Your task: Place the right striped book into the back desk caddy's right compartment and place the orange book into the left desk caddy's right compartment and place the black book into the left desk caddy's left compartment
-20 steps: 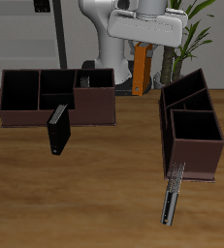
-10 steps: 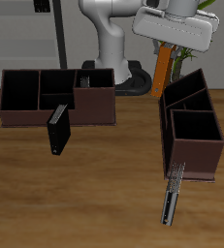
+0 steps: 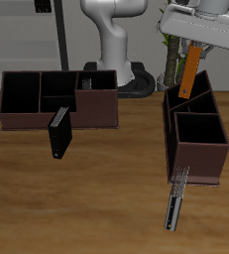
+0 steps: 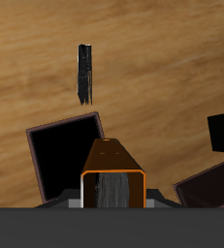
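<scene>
Gripping the orange book [image 3: 188, 72] upright, the gripper [image 3: 193, 48] had swung from beside the back desk caddy [image 3: 58, 98] to hang over the left desk caddy [image 3: 196, 132], so lowering into a compartment looked near; which compartment lay beneath was unclear. Against the back desk caddy's front leaned the black book [image 3: 59, 133]. A striped book [image 3: 174, 200] lay just before the left desk caddy, clear of the descent.

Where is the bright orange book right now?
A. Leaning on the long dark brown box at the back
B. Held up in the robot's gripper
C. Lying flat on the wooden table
B: the orange book hangs tilted in the gripper, above the end-on dark brown caddy.
</scene>
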